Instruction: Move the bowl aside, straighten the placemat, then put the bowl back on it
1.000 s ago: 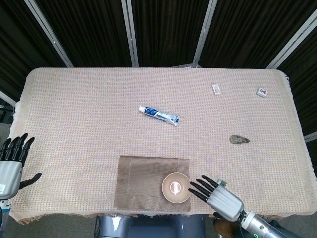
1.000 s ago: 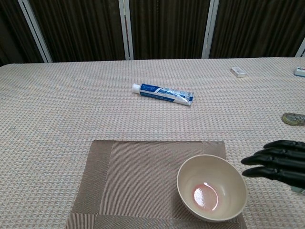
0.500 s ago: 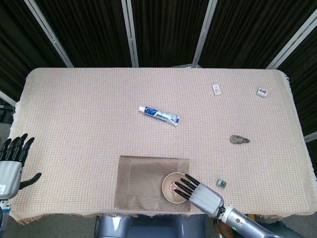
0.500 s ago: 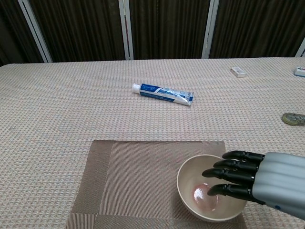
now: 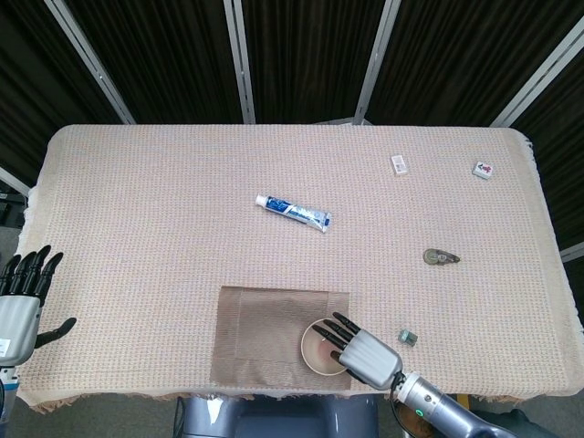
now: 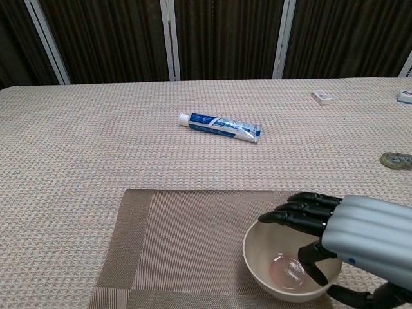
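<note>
A cream bowl [image 5: 315, 352] [image 6: 270, 257] stands on the near right corner of the brown placemat [image 5: 260, 333] [image 6: 187, 244]. My right hand [image 5: 361, 354] [image 6: 360, 232] reaches in from the right and hangs over the bowl. Its fingers [image 6: 297, 213] stretch out above the far right rim, but the index finger dips inside the bowl. That finger is bent down inside the rim. My left hand [image 5: 20, 301] stays beyond the table's left edge with fingers apart and nothing in it; the chest view does not show it.
A toothpaste tube [image 5: 293, 212] [image 6: 220, 126] lies mid-table beyond the mat. To the right are a small grey piece [image 5: 408, 338], a round metal object [image 5: 440, 258] [image 6: 396, 159], a white box [image 5: 399, 164] [image 6: 322, 97] and a tile [image 5: 484, 170]. The mat lies at the table's front edge.
My right hand has moved left from beside the bowl to over it, with its index finger now inside. The bowl has barely shifted. The left hand has not moved.
</note>
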You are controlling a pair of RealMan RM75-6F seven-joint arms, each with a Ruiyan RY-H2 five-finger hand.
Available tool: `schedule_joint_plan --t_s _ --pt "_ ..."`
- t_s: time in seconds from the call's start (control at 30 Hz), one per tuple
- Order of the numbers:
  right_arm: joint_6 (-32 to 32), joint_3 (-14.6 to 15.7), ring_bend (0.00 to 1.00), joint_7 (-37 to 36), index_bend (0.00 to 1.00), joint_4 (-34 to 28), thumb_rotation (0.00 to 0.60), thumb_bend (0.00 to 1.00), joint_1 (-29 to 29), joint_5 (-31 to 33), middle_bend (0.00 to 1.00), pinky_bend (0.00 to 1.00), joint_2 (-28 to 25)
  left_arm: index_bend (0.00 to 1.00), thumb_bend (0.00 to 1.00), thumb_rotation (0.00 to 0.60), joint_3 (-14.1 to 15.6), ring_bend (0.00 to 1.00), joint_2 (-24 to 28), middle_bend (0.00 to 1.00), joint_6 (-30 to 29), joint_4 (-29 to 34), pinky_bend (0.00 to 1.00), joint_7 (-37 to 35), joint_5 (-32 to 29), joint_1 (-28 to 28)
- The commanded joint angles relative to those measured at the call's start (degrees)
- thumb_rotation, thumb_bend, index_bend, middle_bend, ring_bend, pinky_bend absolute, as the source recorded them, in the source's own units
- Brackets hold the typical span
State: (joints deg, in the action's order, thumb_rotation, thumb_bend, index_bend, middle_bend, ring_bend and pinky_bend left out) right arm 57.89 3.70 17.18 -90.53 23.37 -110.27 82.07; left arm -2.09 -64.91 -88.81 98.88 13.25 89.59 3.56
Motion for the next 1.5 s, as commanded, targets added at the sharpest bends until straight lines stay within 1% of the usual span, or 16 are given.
schedule_joint_plan --t_s 0.03,0.17,0.27,0.33,0.5,0.57,0.7,0.83,0.93,1.1,1.17,1.2,1.43,1.47,1.5 --pt "3.5 -0.3 0.00 -3.4 0.74 0.9 0.600 0.43 0.1 -0.5 0.00 0.00 -0.1 0.00 0.00 0.600 0.0 0.00 0.0 0.00 0.0 0.0 0.00 0.0 0.0 0.0" --pt "7.9 -1.8 0.00 -7.7 0.75 1.0 0.600 0.43 -0.1 0.2 0.00 0.00 -1.5 0.00 0.00 0.600 0.0 0.00 0.0 0.00 0.0 0.0 0.00 -0.1 -0.1 0.0" --pt "11.1 -3.8 0.00 -10.9 0.75 1.4 0.600 0.43 -0.3 1.9 0.00 0.00 -3.3 0.00 0.00 0.600 0.0 0.00 0.1 0.00 0.0 0.1 0.00 -0.3 -0.1 0.0" --pt "13.4 -5.8 0.00 -13.8 0.75 2.4 0.600 0.43 -0.5 4.3 0.00 0.00 -4.8 0.00 0.00 0.600 0.0 0.00 0.2 0.00 0.0 0.2 0.00 -0.4 -0.1 0.0" --pt "15.5 -9.6 0.00 -17.6 0.75 6.3 0.600 0.42 -0.7 9.7 0.01 0.00 -6.5 0.00 0.00 0.600 0.1 0.00 0.3 0.00 -0.2 0.4 0.00 -0.4 0.2 -0.1" --pt "15.0 -11.0 0.00 -18.4 0.75 8.4 0.600 0.42 -0.7 12.5 0.01 0.00 -6.5 0.00 0.00 0.600 0.2 0.00 0.2 0.00 -0.2 0.5 0.00 -0.4 0.2 -0.1" --pt "11.7 -13.4 0.00 -19.4 0.75 14.2 0.600 0.42 -0.2 19.4 0.01 0.00 -5.5 0.00 0.00 0.600 0.3 0.00 0.2 0.00 -0.1 0.6 0.00 -0.1 0.4 -0.1" --pt "7.5 -15.3 0.00 -20.2 0.75 19.9 0.600 0.42 0.3 26.5 0.01 0.00 -2.9 0.00 0.00 0.600 0.2 0.00 0.0 0.00 0.1 0.5 0.00 0.1 0.1 0.0" --pt "5.4 -16.3 0.00 -19.9 0.75 24.1 0.600 0.41 0.9 30.0 0.01 0.00 -0.5 0.00 0.00 0.600 0.2 0.00 -0.1 0.00 0.4 0.3 0.00 0.3 -0.2 0.1" --pt "2.2 -17.1 0.00 -18.4 0.75 30.8 0.600 0.41 2.1 33.9 0.01 0.00 3.4 0.00 0.00 0.600 0.2 0.00 -0.4 0.00 0.6 0.2 0.00 0.6 -0.5 0.2" --pt "1.4 -17.2 0.00 -18.0 0.75 32.4 0.600 0.41 2.4 34.7 0.01 0.00 4.2 0.00 0.00 0.600 0.1 0.00 -0.4 0.00 0.7 0.2 0.00 0.6 -0.6 0.2" --pt "0.2 -17.4 0.00 -17.6 0.75 34.7 0.600 0.41 3.0 35.8 0.01 0.00 5.4 0.00 0.00 0.600 0.1 0.00 -0.5 0.00 0.8 0.1 0.00 0.8 -0.8 0.2" --pt "-2.2 -17.6 0.00 -18.4 0.75 43.3 0.600 0.40 4.7 37.6 0.01 0.00 9.7 0.00 0.00 0.600 0.0 0.00 -1.2 0.00 1.6 -0.5 0.00 1.5 -1.7 0.5" --pt "-2.5 -17.6 0.00 -18.6 0.72 44.5 0.600 0.40 5.0 37.7 0.01 0.00 10.3 0.00 0.00 0.600 0.0 0.00 -1.3 0.00 1.7 -0.5 0.00 1.7 -1.8 0.5" --pt "-2.7 -17.6 0.00 -18.9 0.55 45.6 0.600 0.38 5.2 37.8 0.01 0.00 10.8 0.00 0.00 0.600 -0.1 0.00 -1.5 0.00 1.8 -0.6 0.00 1.9 -1.9 0.6"
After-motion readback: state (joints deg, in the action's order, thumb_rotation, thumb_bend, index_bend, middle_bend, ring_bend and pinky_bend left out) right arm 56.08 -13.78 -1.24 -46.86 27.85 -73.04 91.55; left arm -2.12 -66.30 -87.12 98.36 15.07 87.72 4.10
